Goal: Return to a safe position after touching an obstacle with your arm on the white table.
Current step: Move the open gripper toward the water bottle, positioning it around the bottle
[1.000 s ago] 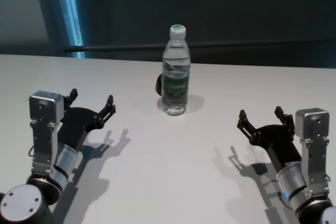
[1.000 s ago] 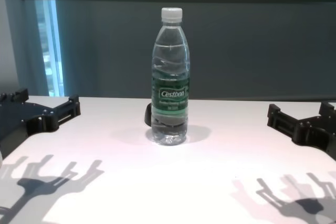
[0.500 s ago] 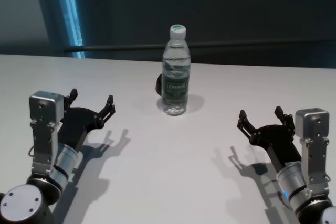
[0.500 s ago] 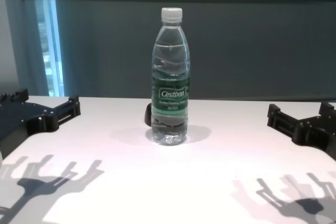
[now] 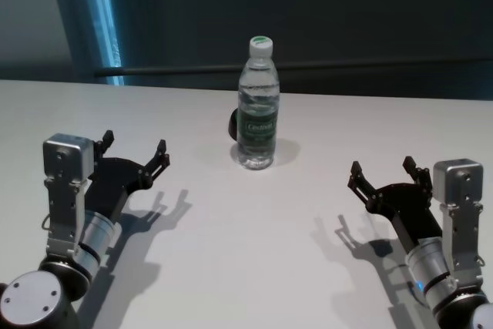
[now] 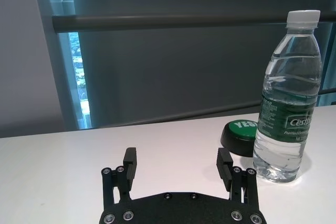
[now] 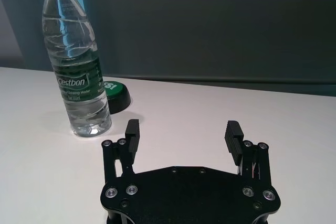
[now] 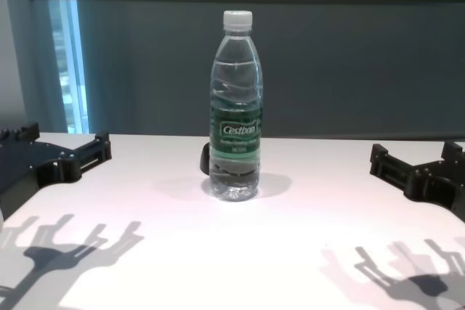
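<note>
Head view: Cestbon water bottle [image 5: 257, 105] upright mid-worktop [image 5: 231, 229], well apart from left gripper [image 5: 132, 152] and right gripper [image 5: 383, 175]. Wrist views: both jaws wide open, empty. Risk: a careless sweep inward could topple the bottle.

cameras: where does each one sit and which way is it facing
Head view: high on the robot, looking forward and down at the white table; shows the left gripper, the right gripper and both forearms.
Chest view: low, near table height, facing the water bottle; both grippers at the picture's edges.
Left wrist view: on the left arm, looking past its open fingers at the bottle and a black-and-green round object.
Right wrist view: on the right arm, past its open fingers.
All four share the upright bottle.
</note>
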